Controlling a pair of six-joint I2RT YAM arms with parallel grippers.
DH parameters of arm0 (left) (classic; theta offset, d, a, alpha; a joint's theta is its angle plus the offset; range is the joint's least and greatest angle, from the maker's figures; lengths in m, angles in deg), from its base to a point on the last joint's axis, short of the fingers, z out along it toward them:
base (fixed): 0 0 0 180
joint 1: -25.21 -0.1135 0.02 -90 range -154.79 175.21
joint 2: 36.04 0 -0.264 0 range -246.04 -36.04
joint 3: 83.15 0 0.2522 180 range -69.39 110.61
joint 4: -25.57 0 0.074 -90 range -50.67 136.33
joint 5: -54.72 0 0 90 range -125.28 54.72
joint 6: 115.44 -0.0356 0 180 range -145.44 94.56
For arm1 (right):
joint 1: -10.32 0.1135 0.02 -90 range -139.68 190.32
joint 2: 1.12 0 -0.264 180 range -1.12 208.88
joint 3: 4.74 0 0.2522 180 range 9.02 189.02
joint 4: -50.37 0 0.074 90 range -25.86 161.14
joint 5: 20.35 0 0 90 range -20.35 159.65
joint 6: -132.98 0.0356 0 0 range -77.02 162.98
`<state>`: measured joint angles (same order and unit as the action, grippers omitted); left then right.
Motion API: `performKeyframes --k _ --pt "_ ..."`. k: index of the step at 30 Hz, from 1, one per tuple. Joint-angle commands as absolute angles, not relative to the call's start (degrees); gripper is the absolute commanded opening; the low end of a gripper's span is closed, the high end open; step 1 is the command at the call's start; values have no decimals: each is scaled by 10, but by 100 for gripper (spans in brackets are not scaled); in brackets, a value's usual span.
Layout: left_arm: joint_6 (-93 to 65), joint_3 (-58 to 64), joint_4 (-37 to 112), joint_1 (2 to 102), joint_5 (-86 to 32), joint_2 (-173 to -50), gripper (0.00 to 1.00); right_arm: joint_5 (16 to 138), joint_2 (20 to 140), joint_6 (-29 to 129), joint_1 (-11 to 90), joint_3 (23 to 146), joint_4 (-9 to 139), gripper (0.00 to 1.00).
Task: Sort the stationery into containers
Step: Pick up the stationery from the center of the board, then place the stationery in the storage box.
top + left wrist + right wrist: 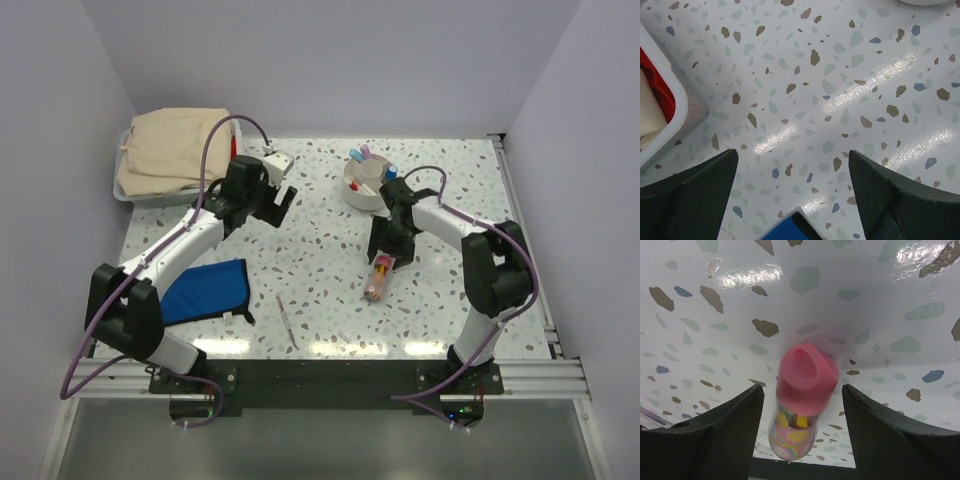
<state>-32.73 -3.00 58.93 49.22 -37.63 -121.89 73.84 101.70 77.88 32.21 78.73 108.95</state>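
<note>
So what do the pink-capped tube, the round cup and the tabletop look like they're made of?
Pink-capped tube: matte pink cap, likely soft plastic; the body is glossy with printed swirls, probably plastic too.
Round cup: smooth plain white; plastic or ceramic, the view cannot settle which.
Tabletop: glossy speckled terrazzo look with reflected light streaks; it could be printed laminate rather than stone.

Pink-capped tube (802, 400), label seemingly swirled yellow-pink; table (865, 300) white, speckled.
</note>
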Motion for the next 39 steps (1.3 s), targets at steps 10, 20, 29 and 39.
performKeyframes --k 10,20,29,39 --pt "-329 -44 565 489 -385 -1201 98 710 1059 755 350 792 1096 30" --pt "-336 -15 573 467 -367 -1212 97 695 928 694 348 876 1120 0" --pt "-344 23 568 453 -358 -1238 97 687 845 600 348 972 976 0" --pt "-335 41 568 453 -355 -1256 96 650 865 378 352 904 590 0"
